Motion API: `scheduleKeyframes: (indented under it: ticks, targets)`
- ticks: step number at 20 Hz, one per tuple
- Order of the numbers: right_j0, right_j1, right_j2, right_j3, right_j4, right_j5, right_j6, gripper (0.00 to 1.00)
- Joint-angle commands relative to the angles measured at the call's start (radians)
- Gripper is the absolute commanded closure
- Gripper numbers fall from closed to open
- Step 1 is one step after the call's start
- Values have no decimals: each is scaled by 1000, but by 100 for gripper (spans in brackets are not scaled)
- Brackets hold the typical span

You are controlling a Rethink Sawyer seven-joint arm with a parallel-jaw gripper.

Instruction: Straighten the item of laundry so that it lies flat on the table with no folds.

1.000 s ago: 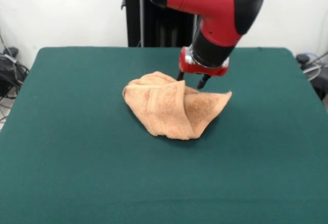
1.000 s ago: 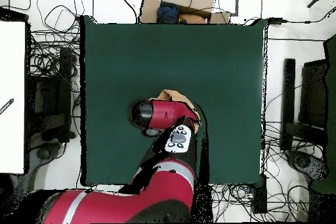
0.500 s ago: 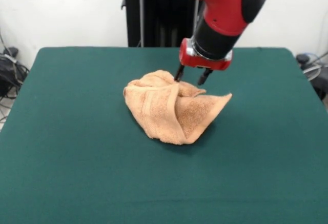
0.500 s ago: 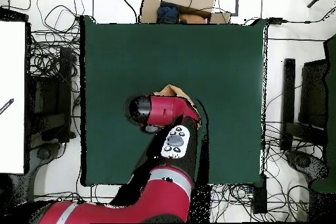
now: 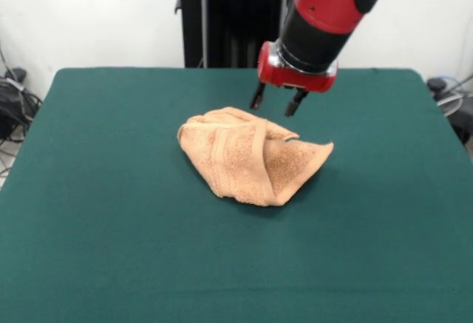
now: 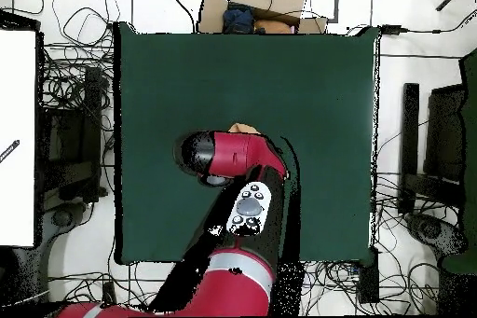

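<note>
The item of laundry, a peach-orange towel, lies crumpled and folded over itself near the middle of the green table. One pointed corner sticks out to the right in the front view. My gripper hangs open just above the towel's far edge, its two dark fingers apart and holding nothing. From overhead the arm covers nearly all of the towel; only a small strip of the item of laundry shows beyond the wrist, and the gripper itself is hidden.
Cables and equipment lie on the floor around the table on all sides. A cardboard box sits beyond the far edge in the overhead view. A white surface stands at the left.
My gripper has risen off the towel and moved a little toward the front camera. The raised fold it was touching has settled lower, and the towel sits slightly flatter.
</note>
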State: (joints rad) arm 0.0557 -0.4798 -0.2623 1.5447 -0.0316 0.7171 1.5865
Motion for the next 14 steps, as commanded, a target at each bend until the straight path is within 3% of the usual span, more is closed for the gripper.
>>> scheduleKeyframes:
  ticks: [1,14]
  targets:
    - [17,-16,27,-6,46,95,228,0]
    - [-4,40,49,-8,35,24,216,0]
